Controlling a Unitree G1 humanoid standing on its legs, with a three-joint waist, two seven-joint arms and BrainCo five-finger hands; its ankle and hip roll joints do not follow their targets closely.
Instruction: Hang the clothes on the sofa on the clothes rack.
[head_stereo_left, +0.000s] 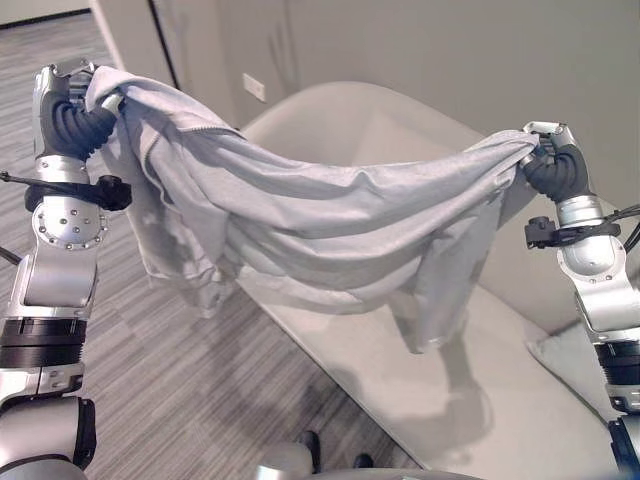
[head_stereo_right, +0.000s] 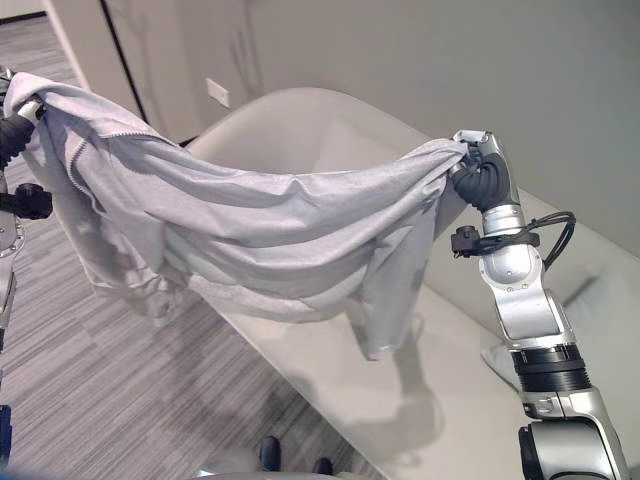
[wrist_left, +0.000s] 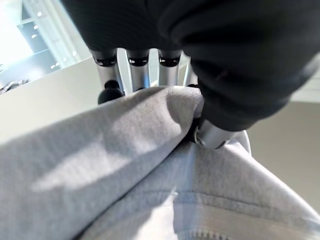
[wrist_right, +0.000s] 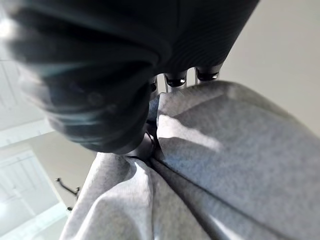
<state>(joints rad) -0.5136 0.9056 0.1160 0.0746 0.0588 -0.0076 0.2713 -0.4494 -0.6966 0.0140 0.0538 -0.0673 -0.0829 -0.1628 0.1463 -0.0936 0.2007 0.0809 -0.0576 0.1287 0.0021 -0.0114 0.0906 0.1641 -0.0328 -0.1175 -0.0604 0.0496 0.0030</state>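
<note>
A light grey hooded sweatshirt (head_stereo_left: 300, 215) hangs stretched between my two raised hands, sagging in the middle above the sofa (head_stereo_left: 400, 370). My left hand (head_stereo_left: 70, 115) holds one end high at the left, fingers curled over the cloth (wrist_left: 125, 150). My right hand (head_stereo_left: 550, 160) grips the other end at the right, the fabric (wrist_right: 215, 145) bunched under its fingers. A sleeve (head_stereo_left: 440, 290) dangles down from the right part of the garment. In the right eye view the sweatshirt (head_stereo_right: 260, 220) spans from the left edge to my right hand (head_stereo_right: 480, 175).
The pale beige sofa's backrest (head_stereo_left: 350, 110) curves behind the garment, with a cushion (head_stereo_left: 570, 350) at the right. Grey striped carpet (head_stereo_left: 170, 380) lies at the left. A wall (head_stereo_left: 450, 50) with a socket (head_stereo_left: 253, 87) stands behind.
</note>
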